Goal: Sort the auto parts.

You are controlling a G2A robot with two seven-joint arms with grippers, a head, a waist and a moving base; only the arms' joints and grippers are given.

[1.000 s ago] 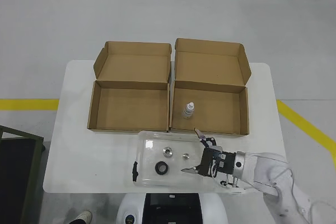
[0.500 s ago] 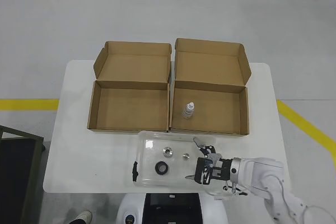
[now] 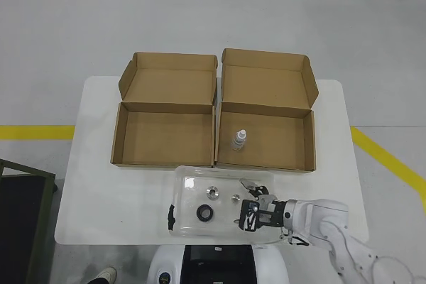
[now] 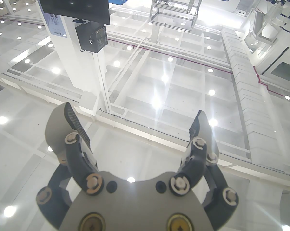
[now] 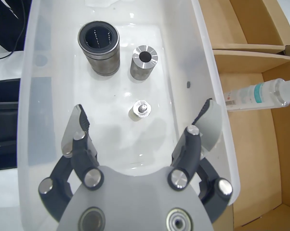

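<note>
The white table (image 3: pixel 99 184) carries everything. At its far side two open brown cardboard boxes sit side by side, touching, flaps raised: the left-hand box (image 3: pixel 163 138) and the right-hand box (image 3: pixel 277 142). Just in front of them, near my body, lies the translucent white plastic bin (image 3: pixel 179 186) (image 5: pixel 198 37), which holds the loose parts.

My right gripper (image 3: pixel 246 207) (image 5: pixel 145 111) is over the bin's right half, fingers spread wide and holding nothing. One finger is close to the bin wall on the box side; I cannot tell whether it touches. My left gripper (image 4: pixel 133 111) points up at the ceiling, its fingers likewise spread and empty.

A clear plastic bottle with a white cap (image 3: pixel 239 138) (image 5: pixel 255 94) stands upright on the floor of the right-hand box, near its front left corner.

In the bin, the dark steel cylindrical sleeve with a black bore (image 3: pixel 206 211) (image 5: pixel 99 46) stands on end. Just beside it, apart, stands the shorter grey metal bushing with a slotted top (image 3: pixel 213 191) (image 5: pixel 143 62). The small silver stud with a round flange (image 3: pixel 236 197) (image 5: pixel 141 108) is nearest me, in line with the gap between my right fingers.
</note>
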